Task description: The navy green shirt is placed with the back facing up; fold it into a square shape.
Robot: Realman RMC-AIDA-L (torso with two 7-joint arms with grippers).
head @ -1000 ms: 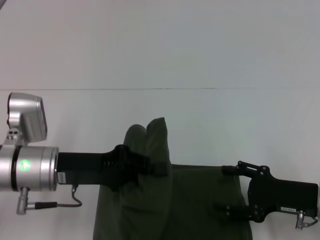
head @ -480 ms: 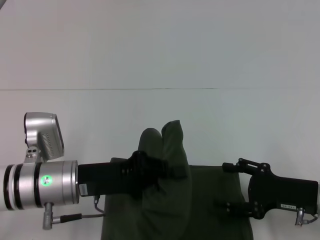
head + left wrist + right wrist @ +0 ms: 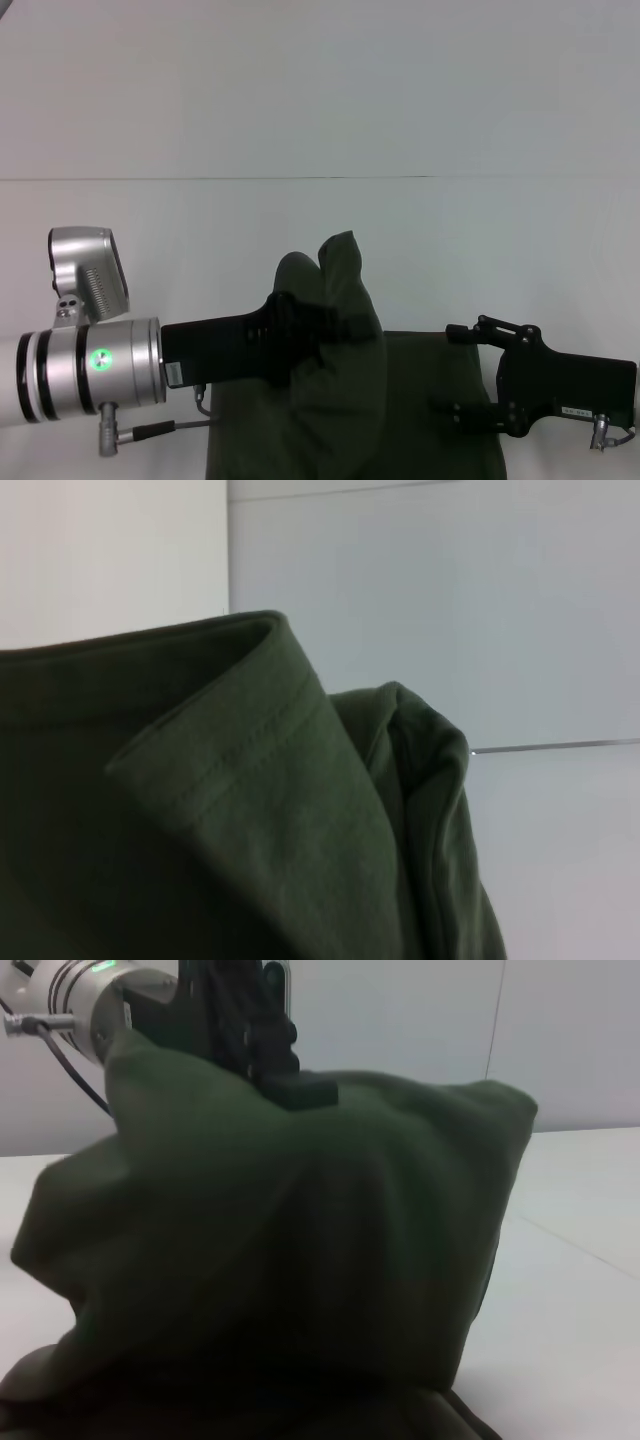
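The navy green shirt [image 3: 420, 420] lies at the near edge of the white table, partly folded. My left gripper [image 3: 345, 325] reaches in from the left and is shut on a fold of it, holding a hump of cloth raised above the rest. The left wrist view is filled by a hemmed edge of the shirt [image 3: 250, 810]. From the right wrist view the shirt [image 3: 300, 1260] hangs like a tent from the left gripper [image 3: 290, 1080]. My right gripper [image 3: 445, 372] sits low at the shirt's right edge, fingers spread open over the cloth.
The white table [image 3: 300, 120] stretches far beyond the shirt, with a thin seam line [image 3: 300, 178] running across it. The left arm's silver wrist [image 3: 90, 360] and its cable hang over the near left of the table.
My left arm has carried the lifted fold to the right over the shirt, then tilted up slightly. The right gripper has not moved.
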